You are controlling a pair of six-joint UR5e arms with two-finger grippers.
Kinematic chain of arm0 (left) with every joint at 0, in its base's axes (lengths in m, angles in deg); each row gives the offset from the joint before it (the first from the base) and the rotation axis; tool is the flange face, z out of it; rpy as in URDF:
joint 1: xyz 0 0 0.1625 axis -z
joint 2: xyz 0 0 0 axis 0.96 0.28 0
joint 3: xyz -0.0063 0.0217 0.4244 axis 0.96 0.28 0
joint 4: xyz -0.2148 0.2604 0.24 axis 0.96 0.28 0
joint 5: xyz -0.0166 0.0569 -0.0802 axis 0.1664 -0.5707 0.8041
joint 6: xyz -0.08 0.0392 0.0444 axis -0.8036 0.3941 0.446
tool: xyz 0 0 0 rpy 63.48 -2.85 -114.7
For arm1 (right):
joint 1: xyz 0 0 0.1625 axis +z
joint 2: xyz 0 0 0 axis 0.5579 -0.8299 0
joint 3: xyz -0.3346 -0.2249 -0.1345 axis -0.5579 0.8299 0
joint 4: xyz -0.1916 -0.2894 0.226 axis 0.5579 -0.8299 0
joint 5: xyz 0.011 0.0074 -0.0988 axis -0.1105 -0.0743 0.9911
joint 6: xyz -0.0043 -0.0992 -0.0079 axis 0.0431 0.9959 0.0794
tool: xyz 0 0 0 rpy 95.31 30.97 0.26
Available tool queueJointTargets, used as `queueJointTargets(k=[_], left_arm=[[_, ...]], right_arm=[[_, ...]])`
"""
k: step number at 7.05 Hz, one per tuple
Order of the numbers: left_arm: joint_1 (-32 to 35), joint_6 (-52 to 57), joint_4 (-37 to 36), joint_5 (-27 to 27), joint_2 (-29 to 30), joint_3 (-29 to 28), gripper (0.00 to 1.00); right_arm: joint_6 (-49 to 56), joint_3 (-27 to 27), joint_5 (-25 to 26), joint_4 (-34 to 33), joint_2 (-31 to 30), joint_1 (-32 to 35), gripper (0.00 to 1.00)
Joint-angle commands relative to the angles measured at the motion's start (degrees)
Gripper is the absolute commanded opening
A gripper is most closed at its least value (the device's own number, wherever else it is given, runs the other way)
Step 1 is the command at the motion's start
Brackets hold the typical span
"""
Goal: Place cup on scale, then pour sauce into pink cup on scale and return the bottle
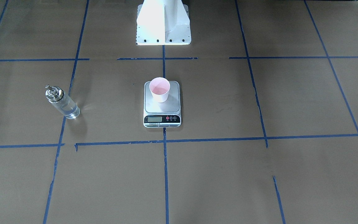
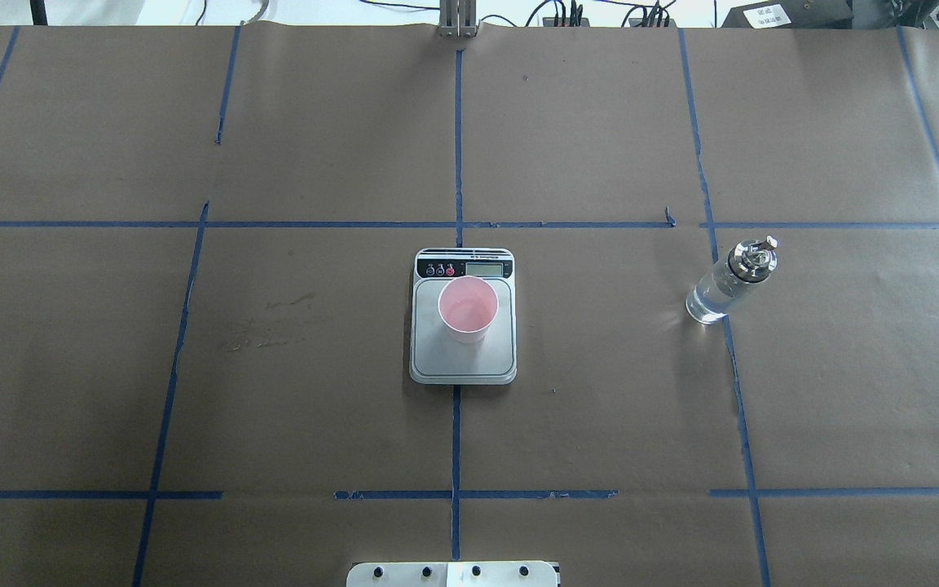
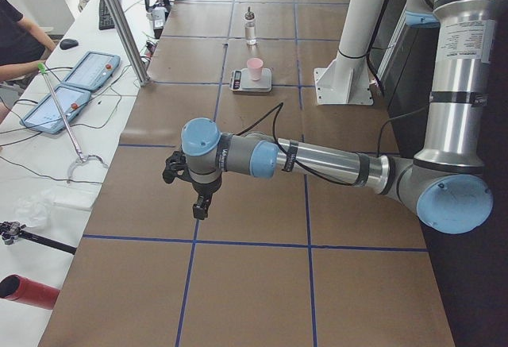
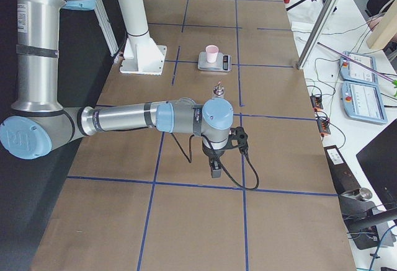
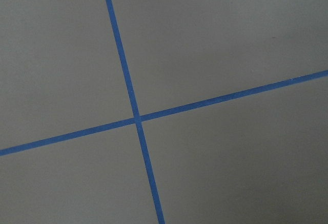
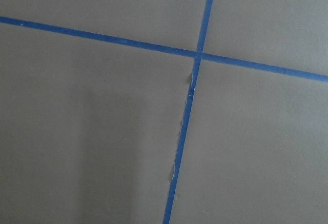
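Bare table paper [image 2: 600, 383] lies between the bottle [image 2: 729, 285] and the cup [image 2: 468, 310] on the scale [image 2: 463, 363], well apart.

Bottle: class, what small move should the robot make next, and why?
Probably move the right gripper toward the bottle: the cup already stands on the scale, the bottle stands ungripped on that arm's side, and the cup shows no clear sign of sauce.

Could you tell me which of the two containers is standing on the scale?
The pink cup: it sits on the scale, whereas the glass bottle stands apart on the table.
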Motion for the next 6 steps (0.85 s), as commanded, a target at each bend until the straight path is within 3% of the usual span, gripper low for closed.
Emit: queueJointTargets(k=[1, 6], left_arm=[[-0.4, -0.3, -0.2, -0.6, 0.2, -0.7, 1.00], [-0.4, -0.5, -0.1, -0.6, -0.3, -2.9, 1.00]], right_arm=[[0.0, 0.3, 0.3, -0.2, -0.8, -0.5, 1.00], [0.0, -0.1, 0.6, 0.6, -0.2, -0.5, 1.00]])
